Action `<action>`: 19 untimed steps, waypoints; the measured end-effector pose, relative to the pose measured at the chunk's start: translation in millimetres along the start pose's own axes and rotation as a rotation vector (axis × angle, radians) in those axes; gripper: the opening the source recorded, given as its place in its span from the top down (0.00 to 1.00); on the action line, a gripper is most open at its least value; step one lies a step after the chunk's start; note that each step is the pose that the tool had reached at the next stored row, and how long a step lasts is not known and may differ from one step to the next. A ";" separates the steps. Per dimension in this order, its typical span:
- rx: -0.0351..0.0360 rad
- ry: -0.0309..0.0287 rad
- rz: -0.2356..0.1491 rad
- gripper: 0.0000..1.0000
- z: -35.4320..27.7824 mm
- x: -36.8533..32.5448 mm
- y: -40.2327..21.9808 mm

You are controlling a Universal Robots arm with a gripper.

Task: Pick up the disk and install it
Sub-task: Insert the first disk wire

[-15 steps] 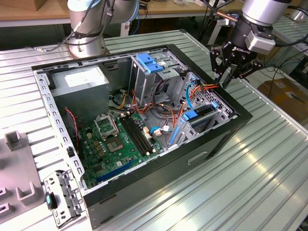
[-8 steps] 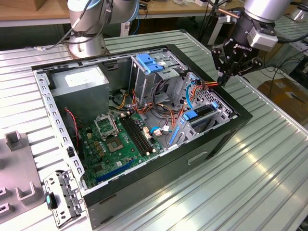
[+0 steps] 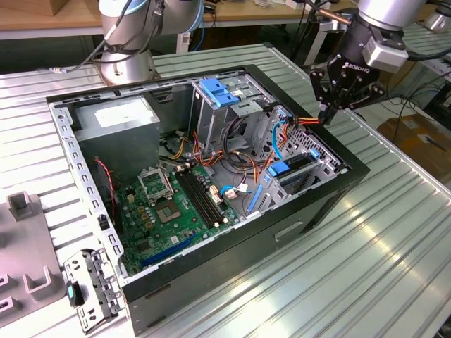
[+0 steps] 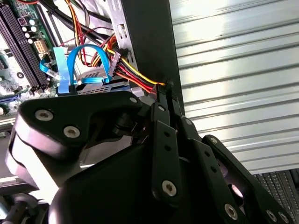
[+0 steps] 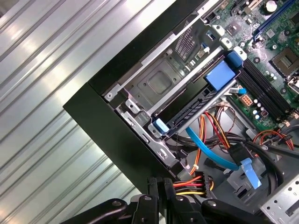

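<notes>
The disk (image 3: 297, 165) stands on edge in a bay at the corner of the open computer case (image 3: 211, 271), in the exterior view's right. Its black side and blue rails show in the first wrist view (image 5: 191, 112). A blue data cable (image 4: 74, 63) loops beside the disk (image 4: 93, 77). My gripper (image 3: 325, 116) hangs over the case's rim just beyond that bay. Both wrist views show its fingers pressed together (image 4: 164, 91) (image 5: 162, 183) on the red, yellow and orange wires of a power cable (image 5: 184, 185), whose connector (image 4: 114, 65) hangs free beside the disk.
Inside the case are a blue-handled drive cage (image 3: 215, 91), a grey box with a white sticker (image 3: 116, 120) and a green motherboard (image 3: 169, 211). The case rests on a ribbed metal table (image 3: 394, 232). Grey fixtures (image 3: 28, 282) lie at the exterior view's left.
</notes>
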State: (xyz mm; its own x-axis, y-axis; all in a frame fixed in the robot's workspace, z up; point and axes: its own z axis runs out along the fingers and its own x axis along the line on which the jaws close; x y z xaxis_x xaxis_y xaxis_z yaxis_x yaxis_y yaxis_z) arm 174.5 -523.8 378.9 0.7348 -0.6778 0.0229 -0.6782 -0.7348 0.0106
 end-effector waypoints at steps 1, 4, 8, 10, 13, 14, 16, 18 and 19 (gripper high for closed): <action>0.0001 -0.0001 0.000 0.84 0.0 -3.3 3.1; 0.0001 -0.0002 0.008 0.84 0.1 -7.9 7.4; -0.0014 -0.0008 0.067 0.84 0.4 -8.0 7.4; -0.0022 -0.0011 0.101 0.84 0.7 -8.1 7.4; -0.0026 -0.0013 0.118 0.84 0.9 -8.0 7.4; -0.0025 -0.0013 0.118 0.84 0.9 -8.0 7.4; -0.0025 -0.0014 0.119 0.84 0.9 -8.1 7.4; -0.0025 -0.0014 0.121 0.84 0.9 -8.1 7.4; -0.0028 -0.0016 0.135 0.84 1.0 -8.2 7.6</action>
State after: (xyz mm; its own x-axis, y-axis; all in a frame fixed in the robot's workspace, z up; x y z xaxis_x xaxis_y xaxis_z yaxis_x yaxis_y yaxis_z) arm 163.4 -523.9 377.9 0.6366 -0.7709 0.0227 -0.7712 -0.6365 0.0103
